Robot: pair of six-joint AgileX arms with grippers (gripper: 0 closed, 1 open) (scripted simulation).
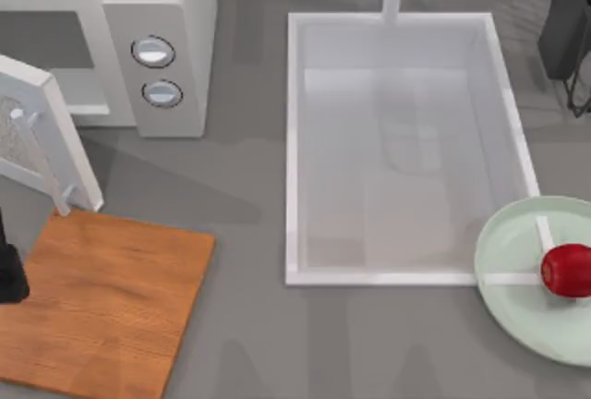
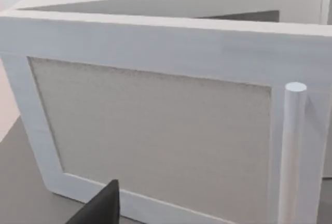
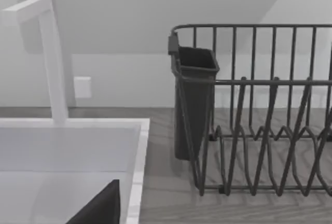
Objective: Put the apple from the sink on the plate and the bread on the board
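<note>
Left hand (image 1: 11, 274): dark part at the tabletop's left edge, just beside the board (image 1: 102, 307); its wrist view faces the open microwave door (image 2: 155, 146) and its handle (image 2: 291, 151) at close range; how far open the hand is, cannot tell; no hold seen.
Right hand (image 3: 101, 206): dark wedge low in its wrist view, looking over the sink (image 3: 137, 151) toward the faucet (image 3: 52, 58) and dish rack (image 3: 259, 120); opening cannot tell.

Risks (judgement): left hand may strike the door or handle on any move toward the microwave (image 1: 175, 39); the door stands over the board's far corner and narrows the approach. The apple (image 1: 565, 270) is round and could roll if nudged.

Containers: the plate (image 1: 517, 316), near the right edge, holds the apple, so that half looks done; two thin white bars (image 1: 545, 233) touch it, nature unclear. Sink basin bare; board bare; where the bread lies, cannot tell.
</note>
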